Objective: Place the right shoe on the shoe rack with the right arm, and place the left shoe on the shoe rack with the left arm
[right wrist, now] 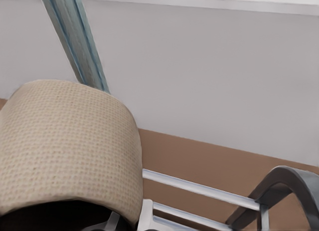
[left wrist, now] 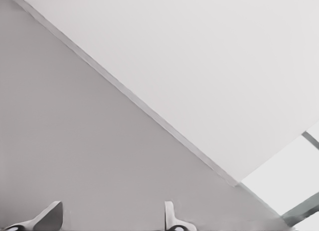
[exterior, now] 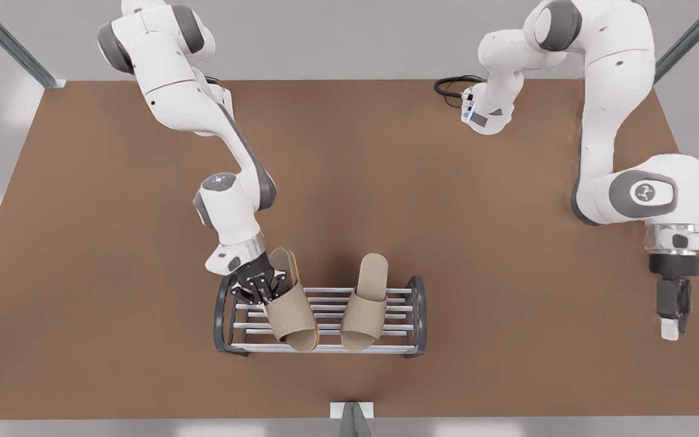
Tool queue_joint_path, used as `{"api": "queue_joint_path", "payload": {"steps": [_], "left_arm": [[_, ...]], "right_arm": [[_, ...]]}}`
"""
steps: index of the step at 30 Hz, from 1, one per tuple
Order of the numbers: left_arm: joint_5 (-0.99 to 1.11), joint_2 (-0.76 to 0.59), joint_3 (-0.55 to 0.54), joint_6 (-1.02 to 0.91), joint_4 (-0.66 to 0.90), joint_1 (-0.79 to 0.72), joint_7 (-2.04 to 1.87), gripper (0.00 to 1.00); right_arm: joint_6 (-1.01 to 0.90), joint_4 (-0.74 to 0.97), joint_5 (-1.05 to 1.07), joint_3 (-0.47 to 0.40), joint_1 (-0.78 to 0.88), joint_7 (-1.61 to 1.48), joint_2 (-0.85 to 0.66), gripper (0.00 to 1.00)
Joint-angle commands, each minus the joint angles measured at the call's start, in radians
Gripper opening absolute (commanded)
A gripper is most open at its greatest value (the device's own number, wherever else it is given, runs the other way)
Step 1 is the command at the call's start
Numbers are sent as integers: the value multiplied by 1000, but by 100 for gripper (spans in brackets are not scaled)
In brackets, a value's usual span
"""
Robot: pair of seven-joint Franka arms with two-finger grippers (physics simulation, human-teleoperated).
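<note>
The shoe rack (exterior: pixel 414 315) of silver bars stands near the table's front edge. Two beige slippers are on it. The right shoe (exterior: pixel 292 309) is at the front view's left, tilted, its toe on the bars and its heel raised. My right gripper (exterior: pixel 258 289) is shut on its side by the strap. The right wrist view has this shoe (right wrist: pixel 65 141) close up above the rack (right wrist: pixel 279 183). The left shoe (exterior: pixel 366 300) lies flat on the bars beside it, untouched. My left gripper (exterior: pixel 672 315) hangs open and waits far off at the front view's right, with fingertips (left wrist: pixel 50 216) spread.
Brown table (exterior: pixel 113 243) with open room on both sides of the rack. A black cable (exterior: pixel 449 88) lies at the back. A metal post (exterior: pixel 352 419) stands at the front edge, and the same post (right wrist: pixel 75 41) rises behind the held shoe.
</note>
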Motion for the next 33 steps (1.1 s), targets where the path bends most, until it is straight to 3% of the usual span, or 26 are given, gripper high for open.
{"api": "queue_joint_path", "payload": {"steps": [1,2,3,4,5,6,7,8,11,16,20,23,24,25,26,27,30,33], "left_arm": [[1305,-35,34,-1293,71,-34,27,100],[1422,-36,-1,-1568,86,-88,-416,100],[1356,-36,-66,-1609,118,-114,-814,100],[1189,-125,-168,-1470,36,-38,-1024,100],[1181,-283,-303,-1145,-254,54,-1047,100],[1183,-286,-247,-1267,-238,-45,-1052,100],[1181,-285,-225,-1402,-208,-58,-1054,100],[1174,-293,-239,-1387,-216,-94,-1171,100],[1164,-240,-230,-1324,-202,-82,-1136,100],[1177,-197,-237,-1455,-198,-82,-1136,100],[1172,-193,-237,-1455,-170,-81,-1139,100],[1174,-193,-237,-1455,-153,-81,-1138,100],[1174,-193,-237,-1451,-153,-82,-1139,100],[1175,-181,-237,-1448,-146,-85,-1139,100],[1177,-178,-237,-1447,-130,-85,-1139,100],[1177,-164,-237,-1445,-123,-84,-1138,100],[1174,-153,-236,-1450,-89,-91,-1139,100],[1166,-153,-236,-1456,-89,-96,-1139,100]], "right_arm": [[1,2,1,-4,7,12,13,21],[-1,2,1,-7,11,12,22,21],[-1,3,1,-22,25,12,29,21],[-1,5,1,-29,34,14,29,21],[-1,5,2,-29,34,14,27,21],[-1,3,2,-27,36,14,28,21],[4,3,2,-27,36,20,29,93],[13,0,2,-27,37,26,33,100],[64,-4,2,-27,37,24,50,100],[82,-9,4,-29,39,24,41,100],[61,-66,5,-27,53,24,-39,100],[-280,-162,4,-18,53,21,-269,100],[-563,-156,49,-12,45,12,-339,100],[-950,-49,232,-30,24,-67,-355,100],[-1243,60,266,-82,-19,-150,-347,100],[-1315,66,267,-151,-47,-245,-350,100],[-1530,114,240,-230,-191,-308,-350,100],[-1659,324,241,-230,-197,-341,-373,100]]}}
